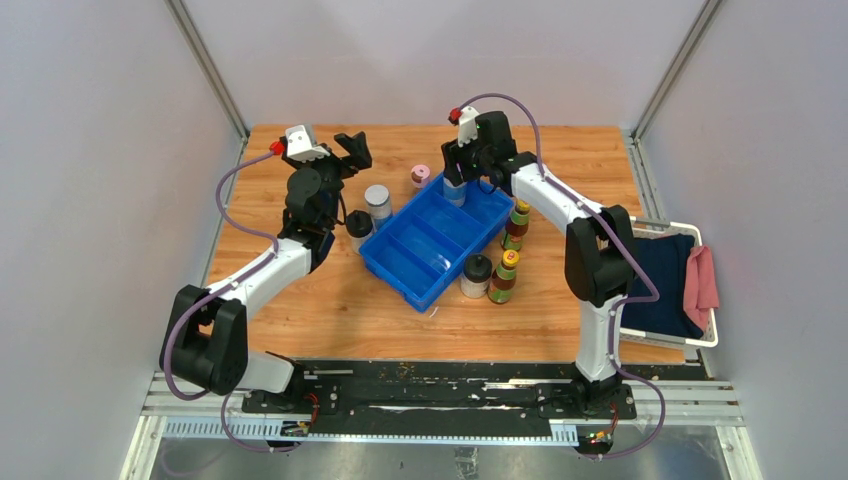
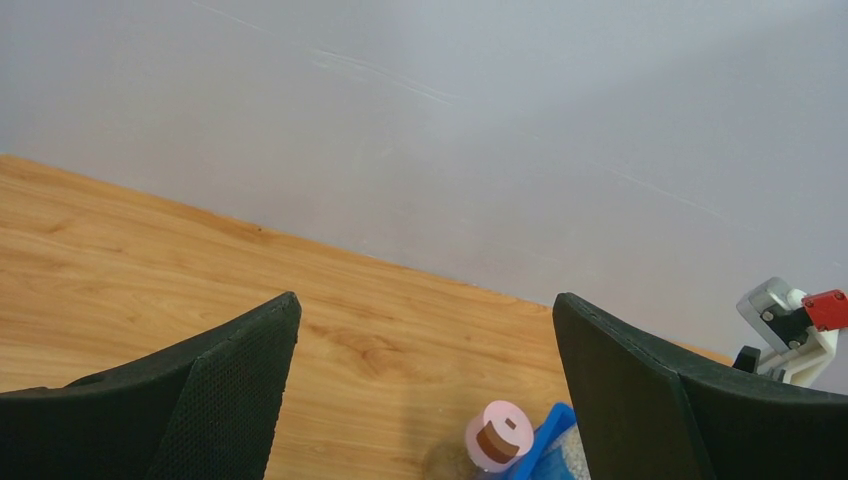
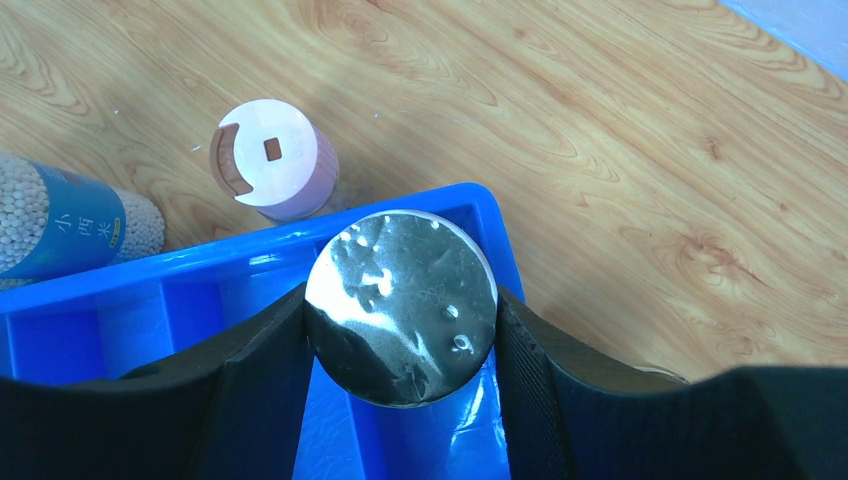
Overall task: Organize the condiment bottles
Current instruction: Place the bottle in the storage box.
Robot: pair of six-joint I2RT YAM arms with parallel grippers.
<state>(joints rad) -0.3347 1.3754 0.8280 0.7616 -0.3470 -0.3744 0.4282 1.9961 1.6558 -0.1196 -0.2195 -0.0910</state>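
**A:** Start at the left. What does the overhead camera give?

**B:** The left gripper (image 1: pixel 352 150) hangs above the far left of the table (image 1: pixel 340 320), jaws spread wide with nothing between them. Just right of that arm stand a black-lidded jar (image 1: pixel 358 224) and a grey-lidded jar (image 1: pixel 377 200), both on the wood near the left corner of the blue tray (image 1: pixel 392 268).

**A:** And its own wrist camera?

**B:** The fingers (image 2: pixel 230 400) are far apart, with bare wood and wall between them. Low in that view, the pink-lidded jar (image 2: pixel 498 437) sits beside a corner of the tray.

**A:** The middle?

**B:** From overhead the pink-lidded jar stands on the wood just beyond the tray's far end. The right gripper (image 1: pixel 457 180) is down at the tray's far compartment, and its own body hides the grip.

**A:** Does the right wrist view settle it?

**B:** Yes. Both pads press the sides of a silver-lidded jar (image 3: pixel 400 290) inside the tray's corner compartment. I cannot tell whether the jar touches the floor. That view also shows a blue-labelled jar (image 3: pixel 60 225) full of pale grains just outside the tray wall. It is the grey-lidded jar from the overhead view.

**A:** The right side?

**B:** Only the overhead view shows it. A second black-lidded jar (image 1: pixel 477 272) and the tall dark bottles (image 1: pixel 504 280) with yellow-red caps stand on the wood along the tray's right side. A white basket (image 1: pixel 712 335) holding dark blue and pink cloth sits at the table's right edge.
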